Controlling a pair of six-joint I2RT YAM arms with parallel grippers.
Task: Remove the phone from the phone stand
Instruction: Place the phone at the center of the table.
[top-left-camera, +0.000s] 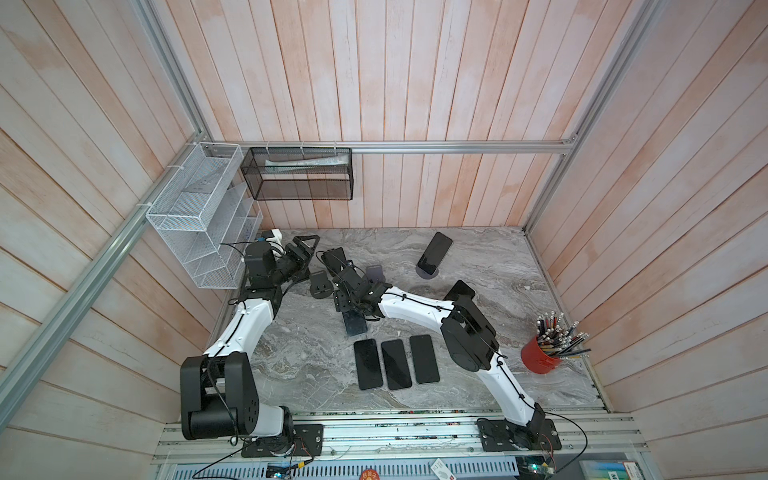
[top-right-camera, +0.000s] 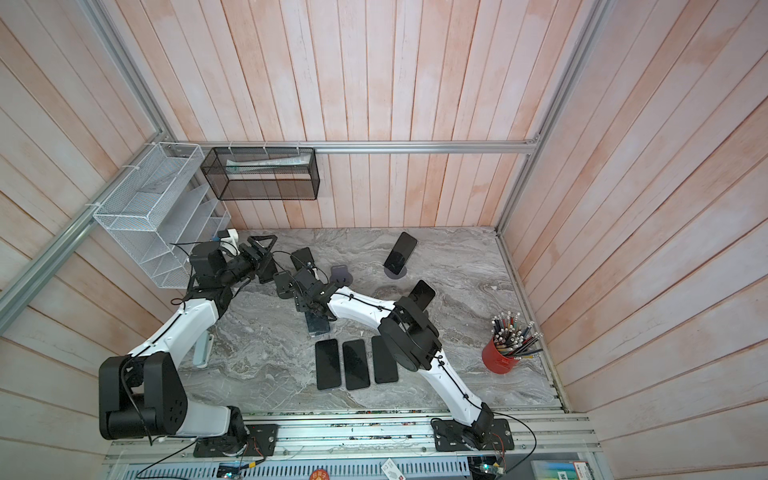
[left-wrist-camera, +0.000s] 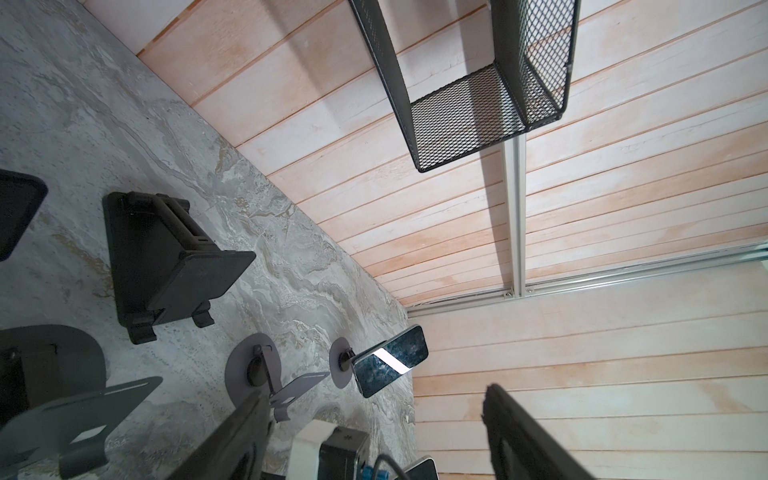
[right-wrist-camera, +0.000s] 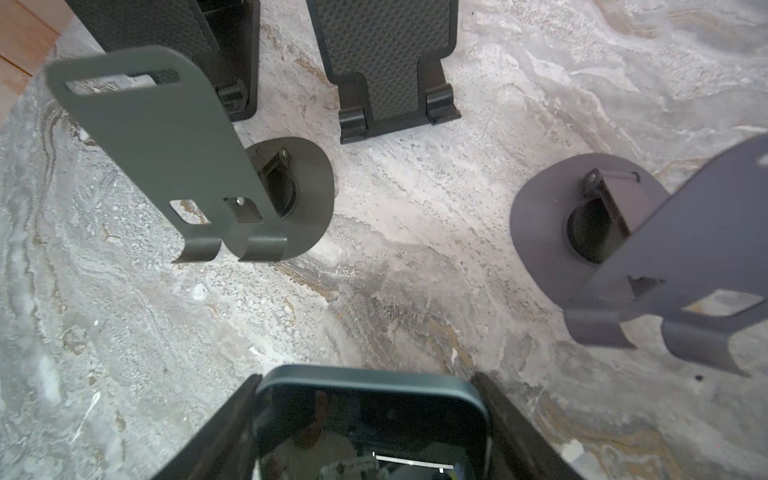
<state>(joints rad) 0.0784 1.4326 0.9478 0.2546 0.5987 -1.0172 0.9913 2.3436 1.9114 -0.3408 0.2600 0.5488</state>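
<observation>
The phone (right-wrist-camera: 370, 424) sits between the right end effector's (right-wrist-camera: 365, 419) fingers, gripped by its sides, its lower part cut off by the frame edge; in both top views the arm hides most of it. It is low over the desk (top-left-camera: 478, 266), just beside the empty stands. The left end effector (left-wrist-camera: 374, 419) stands open, holding nothing. Three phones (top-left-camera: 395, 363) lie flat in a row; two more lean on stands.

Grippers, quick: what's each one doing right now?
Left gripper: open, holding nothing.
Right gripper: shut on the phone, fingers against both its edges.
</observation>
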